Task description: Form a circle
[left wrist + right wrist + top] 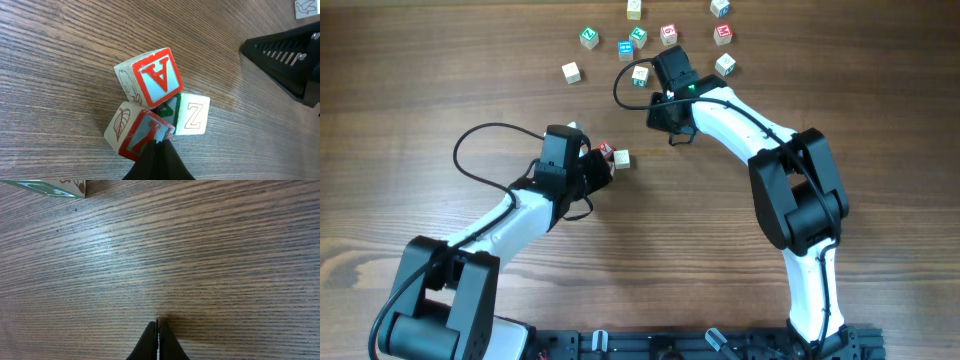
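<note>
Near the middle of the table [420, 100], the left hand [159, 145] is pinching fully closed and holding nothing, its tips touching the lower red-printed cube [131, 134] of the circle [611, 154]. That cube, the red A cube [152, 75] and the pale Z cube [194, 115] are sitting tightly together. Any nudge is best going slowly and low against a cube's side, so the group is sliding rather than tumbling. Farther back, the right hand [158, 326] is hovering closed too, gripping nothing, over bare wood beside the looser cubes [589, 37].
</note>
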You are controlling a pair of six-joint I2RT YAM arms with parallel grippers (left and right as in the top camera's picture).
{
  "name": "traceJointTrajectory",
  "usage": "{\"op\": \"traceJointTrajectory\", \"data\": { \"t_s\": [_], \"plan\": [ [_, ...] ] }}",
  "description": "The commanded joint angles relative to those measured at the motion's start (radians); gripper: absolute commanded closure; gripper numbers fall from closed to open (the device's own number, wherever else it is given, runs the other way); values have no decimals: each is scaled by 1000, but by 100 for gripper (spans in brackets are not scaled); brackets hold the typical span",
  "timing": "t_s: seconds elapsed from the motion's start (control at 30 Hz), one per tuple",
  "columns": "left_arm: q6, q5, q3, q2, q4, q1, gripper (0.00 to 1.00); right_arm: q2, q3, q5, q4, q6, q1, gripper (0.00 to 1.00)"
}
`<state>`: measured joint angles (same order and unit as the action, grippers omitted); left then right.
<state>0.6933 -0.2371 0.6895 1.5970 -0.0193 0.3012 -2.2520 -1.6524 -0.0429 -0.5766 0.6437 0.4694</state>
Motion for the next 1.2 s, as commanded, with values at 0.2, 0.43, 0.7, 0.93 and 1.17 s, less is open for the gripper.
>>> {"op": "traceJointTrajectory", "data": {
  "t_s": [0.2,0.43,0.7,0.93,1.17],
  "plan": [
    [-14,1,-11,10,-51,5,96,-15,-16,25,-2,11,-3,96],
    [-36,3,-11,10,-66,5,96,-15,-16,26,-2,11,-3,95],
    [-62,19,-11,10,-67,4,96,-15,-16,26,-4,11,-3,96],
    [-62,26,-11,10,-66,-23,96,-15,-16,26,-5,11,-3,95],
    [-61,-11,-11,10,-49,-40,96,-15,-16,26,-4,13,-3,96]
  ]
}}
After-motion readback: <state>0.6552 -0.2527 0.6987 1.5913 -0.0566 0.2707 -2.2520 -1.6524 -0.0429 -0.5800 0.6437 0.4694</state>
